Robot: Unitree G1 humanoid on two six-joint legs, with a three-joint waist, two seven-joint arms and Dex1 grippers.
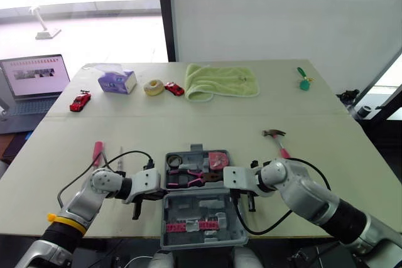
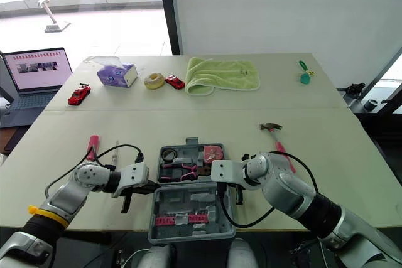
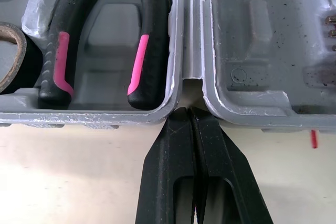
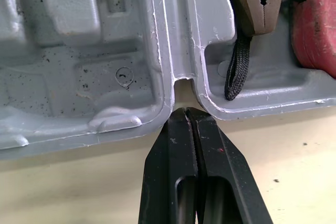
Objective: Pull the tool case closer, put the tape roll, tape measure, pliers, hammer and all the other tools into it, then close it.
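Tool case (image 1: 196, 207) open at bottom centre of frame. Pliers (image 1: 188, 177), tape roll (image 1: 174, 160) and tape measure (image 1: 218, 159) sit in its upper half. Left gripper (image 3: 189, 111) and right gripper (image 4: 185, 111) are both clenched on nothing, tips at the hinge notches on either side. Hammer (image 1: 276, 137) on the table, right of centre.

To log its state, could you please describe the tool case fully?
The tool case is moulded grey plastic, lying open flat at the near edge of the table. Its far half holds pliers, tape roll and red tape measure; the near half, pink bits. The left gripper and right gripper, jaws shut, sit at its hinge notches.
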